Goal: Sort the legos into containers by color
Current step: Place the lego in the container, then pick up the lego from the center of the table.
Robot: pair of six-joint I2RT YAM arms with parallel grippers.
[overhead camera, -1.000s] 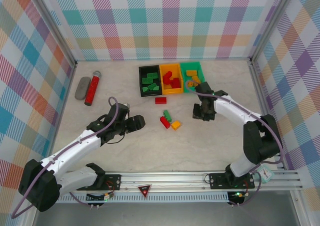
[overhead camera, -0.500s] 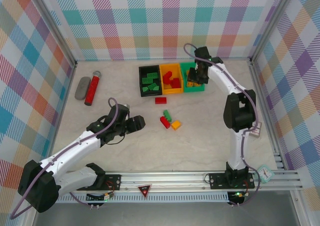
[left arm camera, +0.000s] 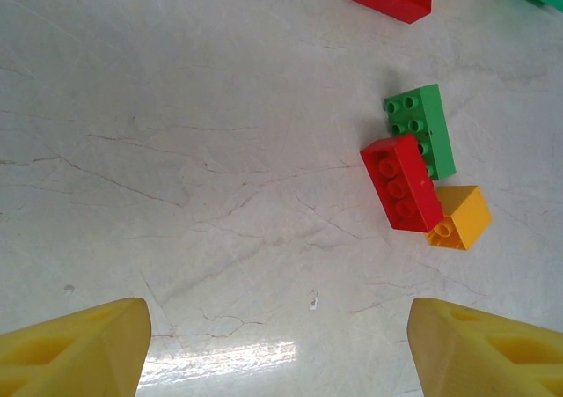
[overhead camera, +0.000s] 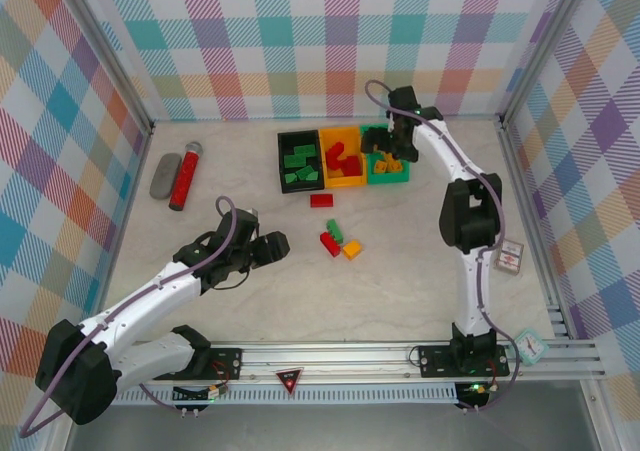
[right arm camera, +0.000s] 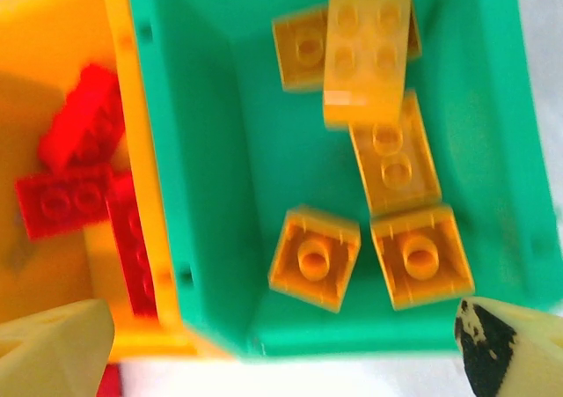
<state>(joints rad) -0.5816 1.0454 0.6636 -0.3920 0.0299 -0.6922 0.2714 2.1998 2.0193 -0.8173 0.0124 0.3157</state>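
Done: yellow-orange plastic bricks (right arm camera: pixel 396 164) lying in green plastic bin (right arm camera: pixel 202 150)
Remaining: four loose bricks (left arm camera: pixel 400 181) waiting on marbled table (left arm camera: pixel 176 150)
Right gripper (right arm camera: pixel 281 353): hanging released
Left gripper (left arm camera: pixel 277 349): hovering unclenched

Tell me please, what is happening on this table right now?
Two robot arms are sorting legos by color. The right gripper hovers with open jaws over the green bin, which holds yellow bricks. The orange bin holds red bricks and the black bin holds green bricks. The left gripper, also open and empty, hangs above the table near a loose red brick, a loose green brick and a loose yellow brick lying together. A lone red brick lies in front of the bins.
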